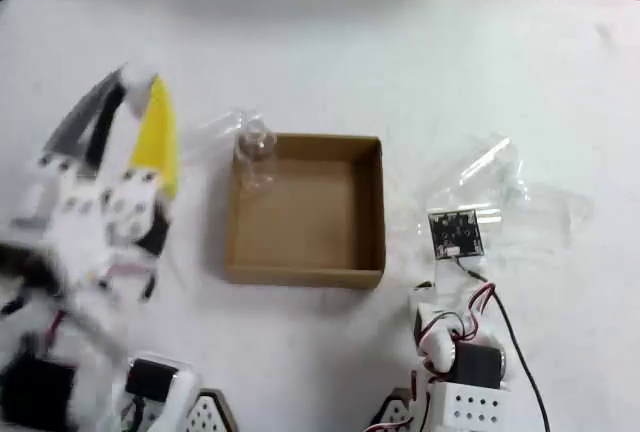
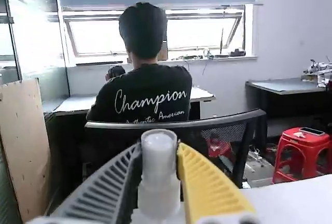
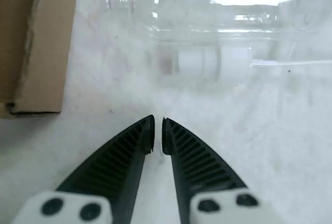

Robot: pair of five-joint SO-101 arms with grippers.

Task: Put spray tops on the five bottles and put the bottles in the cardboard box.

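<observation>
My left gripper [image 1: 130, 87] is raised over the table's left side, left of the box, and is shut on a white spray top [image 2: 158, 164] between its grey and yellow fingers [image 2: 207, 182]. A clear bottle [image 1: 255, 152] stands upright in the far left corner of the cardboard box [image 1: 375, 212], which has nothing else inside. My right gripper [image 3: 157, 131] hovers low over the table right of the box, shut on nothing. Just ahead of it lies another white spray top [image 3: 215, 63] with its thin tube, among clear bottles [image 3: 207, 6] lying on their sides.
The lying clear bottles [image 1: 500, 182] spread to the right of the box. A corner of the box [image 3: 36, 42] is close beside the right gripper. The arm bases [image 1: 460, 382] and cables sit at the near table edge. The table [image 1: 400, 62] is white.
</observation>
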